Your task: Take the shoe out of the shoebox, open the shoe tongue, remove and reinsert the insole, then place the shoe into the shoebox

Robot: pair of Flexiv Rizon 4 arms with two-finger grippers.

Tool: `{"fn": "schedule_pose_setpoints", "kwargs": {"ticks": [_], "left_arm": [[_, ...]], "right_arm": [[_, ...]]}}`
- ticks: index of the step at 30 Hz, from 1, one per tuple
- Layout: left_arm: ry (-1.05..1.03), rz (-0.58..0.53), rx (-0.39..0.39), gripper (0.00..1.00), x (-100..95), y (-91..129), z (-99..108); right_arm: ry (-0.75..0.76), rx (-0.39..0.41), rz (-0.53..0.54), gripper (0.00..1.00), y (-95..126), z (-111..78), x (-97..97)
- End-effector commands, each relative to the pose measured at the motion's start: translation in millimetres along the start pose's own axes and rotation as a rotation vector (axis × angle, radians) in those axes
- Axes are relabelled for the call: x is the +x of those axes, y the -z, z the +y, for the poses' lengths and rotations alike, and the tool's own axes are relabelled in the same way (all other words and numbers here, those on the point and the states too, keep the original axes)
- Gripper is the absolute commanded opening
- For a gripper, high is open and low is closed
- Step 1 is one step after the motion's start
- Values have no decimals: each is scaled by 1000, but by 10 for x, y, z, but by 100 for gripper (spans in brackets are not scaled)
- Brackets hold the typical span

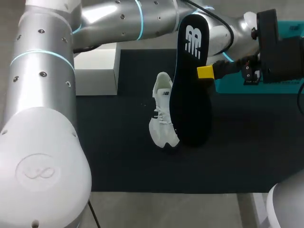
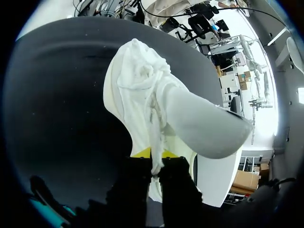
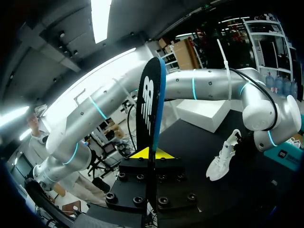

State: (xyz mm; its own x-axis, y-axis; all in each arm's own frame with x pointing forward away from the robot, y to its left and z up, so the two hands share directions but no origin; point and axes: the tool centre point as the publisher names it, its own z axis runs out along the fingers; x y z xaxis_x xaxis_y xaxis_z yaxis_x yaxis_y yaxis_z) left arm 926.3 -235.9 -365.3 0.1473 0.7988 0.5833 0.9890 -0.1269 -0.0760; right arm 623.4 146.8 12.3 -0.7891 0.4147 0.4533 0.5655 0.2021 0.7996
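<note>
a: where's the shoe (image 1: 164, 114)?
b: out on the dark table (image 1: 118, 156), near its middle. it's white, laces loose. in the right wrist view it's tilted, toe end down by the table and heel end higher, at the tip of my left arm (image 1: 42, 95).
a: and the left fingers (image 2: 142, 153)?
b: closed on the shoe. the left wrist view shows a fold of its white upper pinched between the two yellow tips.
a: the insole (image 1: 190, 95)?
b: out of the shoe, up in the air. it's black with a white logo, and from the head view it hangs just beside the shoe and overlaps its edge.
a: what's holding it?
b: the right fingers (image 1: 205, 72), clamped on it from both sides about halfway along. in the right wrist view it stands edge-on between the tips.
a: any boxes?
b: a teal box (image 1: 275, 88) under the right arm at the far right, and a white box (image 1: 95, 71) at the far left. the shoe is in neither.
</note>
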Motion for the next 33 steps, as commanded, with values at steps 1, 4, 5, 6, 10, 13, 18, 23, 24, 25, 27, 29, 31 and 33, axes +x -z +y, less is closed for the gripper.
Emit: {"fn": "schedule_pose_setpoints", "kwargs": {"ticks": [1, 4, 5, 6, 10, 13, 18, 23, 24, 25, 27, 29, 31, 33], "left_arm": [[-7, -9, 24, 100, -47, 24, 19], [4, -59, 44, 100, -1, 83, -18], [14, -75, 51, 100, 17, 112, -30], [30, -90, 55, 100, 37, 148, -47], [86, -211, 94, 100, 140, 346, -107], [132, -308, 126, 100, 213, 490, -116], [170, -451, 154, 100, 289, 734, -120], [164, -586, 152, 100, 365, 951, -114], [167, -607, 145, 100, 372, 997, -109], [171, -614, 137, 100, 372, 1044, -109], [157, -667, 130, 100, 381, 1148, -103], [140, -729, 131, 100, 399, 1258, -96], [118, -807, 125, 100, 434, 1367, -89], [117, -887, 112, 100, 481, 1473, -83]], "right_arm": [[-1, 4, 2, 0, -40, 29, -13], [-1, 4, 2, 0, -40, 29, -13], [-1, 4, 2, 0, -40, 29, -13], [-1, 4, 2, 0, -40, 29, -13], [-1, 4, 2, 0, -40, 29, -13], [-1, 4, 2, 0, -40, 29, -13], [-1, 4, 2, 0, -40, 29, -13], [-1, 4, 2, 0, -40, 29, -13], [-1, 4, 2, 0, -40, 29, -13], [-1, 4, 2, 0, -40, 29, -13], [-1, 4, 2, 0, -40, 29, -13], [-1, 4, 2, 0, -40, 29, -13], [-1, 4, 2, 0, -40, 29, -13], [-1, 4, 2, 0, -40, 29, -13]]}}
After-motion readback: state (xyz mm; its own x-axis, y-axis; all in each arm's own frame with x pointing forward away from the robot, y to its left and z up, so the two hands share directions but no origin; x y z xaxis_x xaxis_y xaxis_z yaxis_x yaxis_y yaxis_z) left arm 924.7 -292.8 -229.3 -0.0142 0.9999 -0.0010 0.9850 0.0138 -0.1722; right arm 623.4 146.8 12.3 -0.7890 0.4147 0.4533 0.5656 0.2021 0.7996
